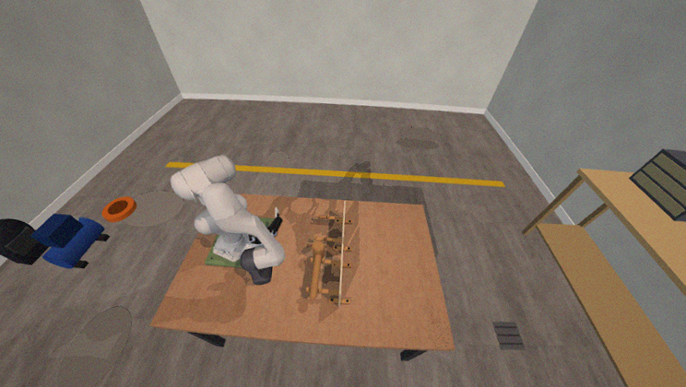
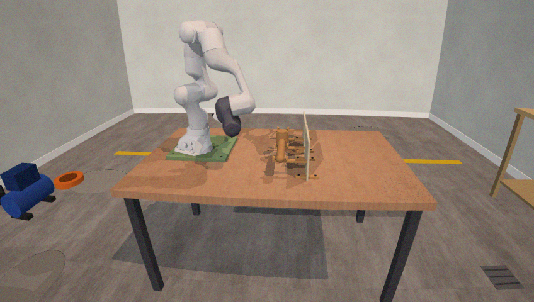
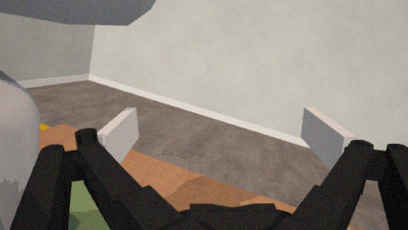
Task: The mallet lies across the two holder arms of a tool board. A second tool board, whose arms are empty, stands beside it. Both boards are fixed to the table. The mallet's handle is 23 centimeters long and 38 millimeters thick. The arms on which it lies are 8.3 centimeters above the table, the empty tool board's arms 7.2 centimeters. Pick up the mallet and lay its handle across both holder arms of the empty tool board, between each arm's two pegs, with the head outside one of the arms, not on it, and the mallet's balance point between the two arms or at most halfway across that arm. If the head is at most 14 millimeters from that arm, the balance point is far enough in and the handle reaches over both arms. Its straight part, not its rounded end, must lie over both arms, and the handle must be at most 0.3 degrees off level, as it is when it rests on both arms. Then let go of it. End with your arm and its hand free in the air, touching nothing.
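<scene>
The wooden mallet (image 1: 314,269) lies across the arms of the nearer tool board (image 1: 340,274), with its head (image 1: 319,242) at the far end. It also shows in the exterior view (image 2: 280,146), just left of the thin upright boards (image 2: 306,149). The empty tool board's arms (image 1: 329,222) stick out just beyond the head. My gripper (image 1: 276,224) is open and empty. It hangs above the green base plate (image 2: 204,149), well left of the mallet. In the wrist view the two finger pads stand wide apart (image 3: 222,134) and point at the far wall. The mallet is not in the wrist view.
The boards stand edge-on in the middle of the wooden table (image 2: 273,168). On the floor to the left are a blue compressor (image 2: 22,189) and an orange ring (image 2: 68,179). A wooden shelf unit (image 1: 654,271) stands at the right.
</scene>
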Controlling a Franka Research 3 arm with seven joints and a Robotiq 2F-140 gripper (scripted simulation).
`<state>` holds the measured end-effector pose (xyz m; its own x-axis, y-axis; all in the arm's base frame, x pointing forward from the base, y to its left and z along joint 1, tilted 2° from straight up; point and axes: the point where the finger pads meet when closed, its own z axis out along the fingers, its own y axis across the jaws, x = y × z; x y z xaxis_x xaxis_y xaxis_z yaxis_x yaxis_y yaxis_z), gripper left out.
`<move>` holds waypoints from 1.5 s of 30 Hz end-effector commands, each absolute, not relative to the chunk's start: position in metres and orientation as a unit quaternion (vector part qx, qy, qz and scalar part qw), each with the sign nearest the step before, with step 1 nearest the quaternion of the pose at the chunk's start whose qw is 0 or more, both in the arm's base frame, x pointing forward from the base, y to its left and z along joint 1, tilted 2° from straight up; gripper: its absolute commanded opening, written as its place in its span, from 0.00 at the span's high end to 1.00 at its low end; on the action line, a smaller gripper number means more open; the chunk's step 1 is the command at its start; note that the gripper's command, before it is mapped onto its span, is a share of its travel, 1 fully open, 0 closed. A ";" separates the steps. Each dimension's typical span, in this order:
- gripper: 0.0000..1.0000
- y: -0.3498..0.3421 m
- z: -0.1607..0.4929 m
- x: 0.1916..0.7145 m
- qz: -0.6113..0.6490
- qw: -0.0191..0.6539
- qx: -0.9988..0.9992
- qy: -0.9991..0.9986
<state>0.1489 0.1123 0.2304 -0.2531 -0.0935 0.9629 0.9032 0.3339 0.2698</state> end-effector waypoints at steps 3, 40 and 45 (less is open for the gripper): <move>0.00 0.112 0.230 0.149 -0.479 0.520 -0.321 -0.630; 0.00 0.054 0.220 0.270 -0.333 0.344 -0.488 -0.730; 0.00 0.042 0.216 0.294 -0.298 0.306 -0.516 -0.743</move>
<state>0.2739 0.0539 0.2222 -0.3753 0.4756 0.7956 0.9076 0.3628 0.2113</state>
